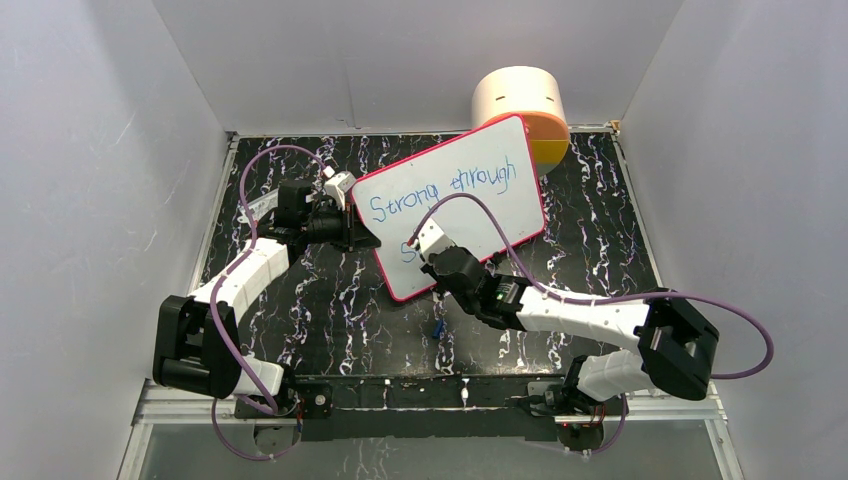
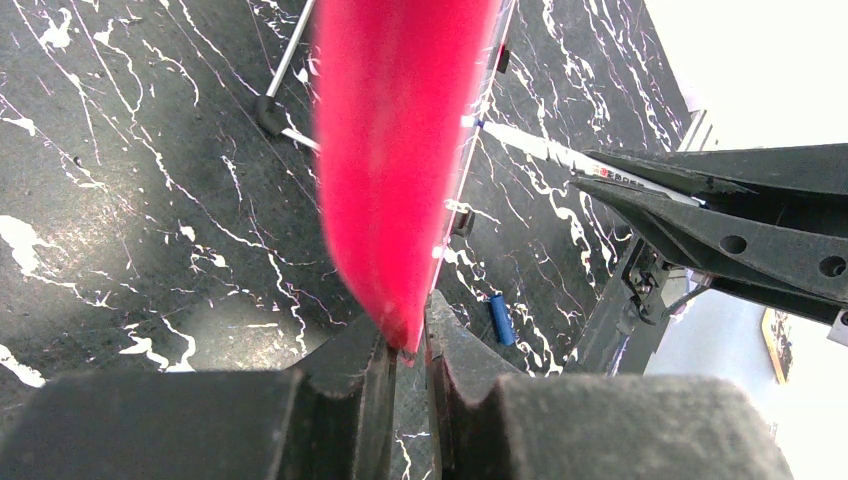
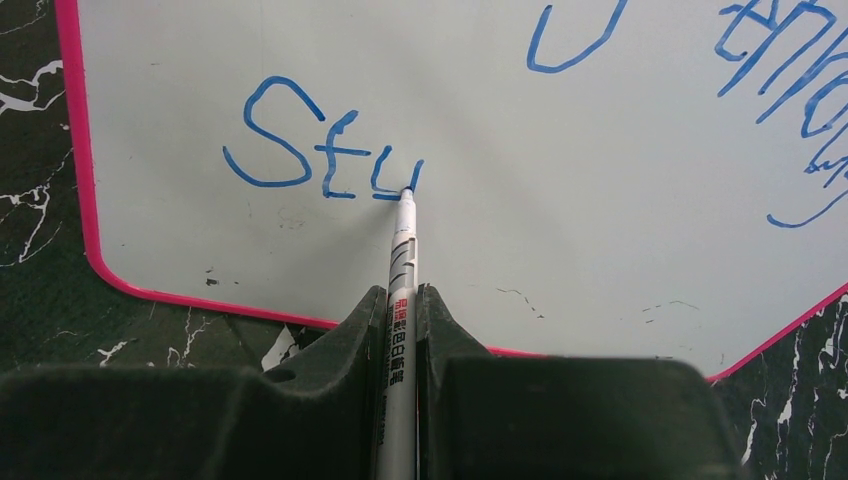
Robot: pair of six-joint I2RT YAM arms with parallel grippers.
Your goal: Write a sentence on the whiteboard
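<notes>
Left tool [image 2: 405, 345]: narrow, fingers pinched on the pink-red frame at the left end of the whiteboard [image 1: 470, 195]; the frame is blurred in the left wrist view.
Left margin: a whitish, flat object lies on the dark marbled counter [image 1: 300, 320] between the left arm and the left edge; a white wall [image 1: 100, 150] stands along that edge.
Whiteboard place: mid-counter, toward the far edge, turned askew to the counter's edges; its far right corner is near the far right corner of the counter.
Whiteboard look: white face, thin pink-red frame, rounded corners, a few dark specks low on the face.
Sentence [image 3: 320, 150]: blue marker hand; upper line reads "Strong through", lower line so far "Stu".
Right tool [image 3: 402, 300]: closed tight on a white marker [image 3: 403, 250], barrel gripped between the fingers, tip touching the board at the end of the "u".
Cap [image 1: 438, 327]: small, blue, lying on the counter just off the board's near edge, beside the right arm.
Near margin: bare counter between the board's near edge and the arm bases.
Far right corner: cream cylinder [image 1: 520, 100] with an orange base, partly behind the board.
</notes>
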